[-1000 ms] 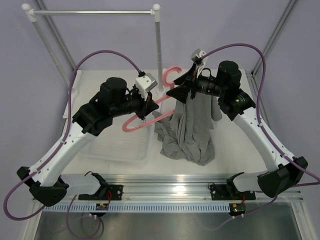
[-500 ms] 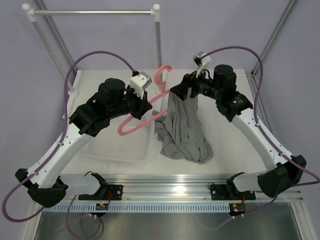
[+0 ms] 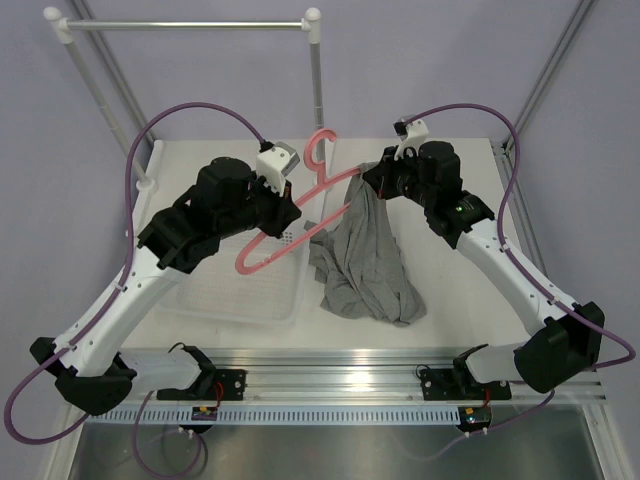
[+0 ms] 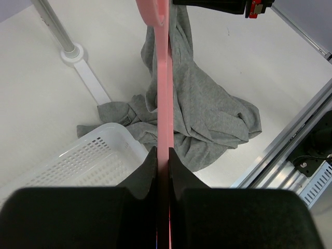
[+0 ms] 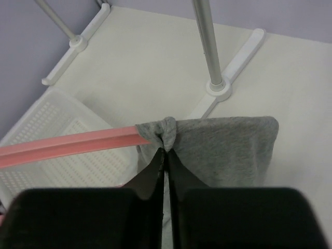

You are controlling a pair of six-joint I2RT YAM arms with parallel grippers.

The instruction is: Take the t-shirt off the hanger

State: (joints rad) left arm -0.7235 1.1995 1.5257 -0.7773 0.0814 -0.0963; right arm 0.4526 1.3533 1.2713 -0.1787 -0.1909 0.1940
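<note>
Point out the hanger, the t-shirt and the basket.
hanger [image 4: 163,93]: left wrist view, straight pink arm.
t-shirt [image 3: 365,270]: top view, crumpled body.
basket [image 4: 70,165]: left wrist view, perforated wall.

White table [image 3: 450,300] carrying a clothes rail [image 3: 180,23] at its far side: a horizontal metal bar in white corner joints, with uprights standing on white feet. A white perforated basket [image 3: 235,300] lies at near left, close to one rail foot. An aluminium profile [image 3: 330,362] runs along the near edge, and lilac walls [image 3: 450,50] stand behind.

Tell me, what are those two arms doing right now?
Left gripper shut on hanger. Right gripper shut on t-shirt at hanger's end. Most of it heaped on table. Rail post near hanger.
</note>
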